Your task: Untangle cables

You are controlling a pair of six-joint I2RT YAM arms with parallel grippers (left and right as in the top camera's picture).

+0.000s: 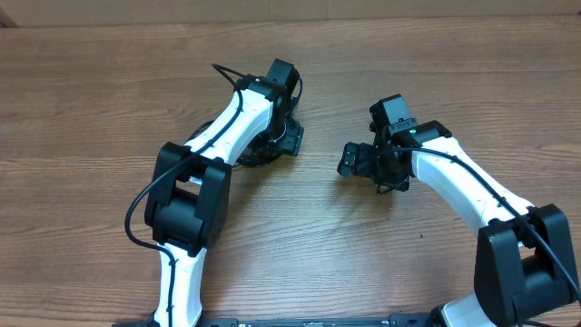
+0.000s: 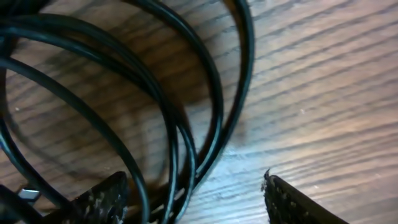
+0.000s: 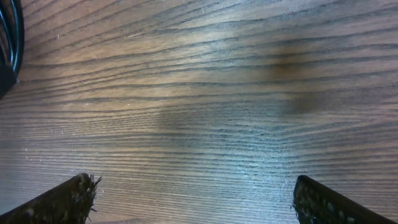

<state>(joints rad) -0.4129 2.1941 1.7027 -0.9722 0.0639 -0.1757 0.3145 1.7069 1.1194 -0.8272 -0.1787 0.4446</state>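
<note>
- Toward the far edge of the table [image 3: 205, 93], left of centre, the cables [image 2: 250, 56] lie in overlapping loops under the left gripper [image 2: 191, 183], whose jaws stand wide apart and hold nothing.
- Several strands run between those jaws, so closing now would likely pinch them together and drag the whole coil tighter.
- One finger seems to sit inside a loop, and lifting could snag it.
- The right gripper [image 3: 194, 182], open wider and empty, hangs over bare wood, too far off to pin the coil.
</note>
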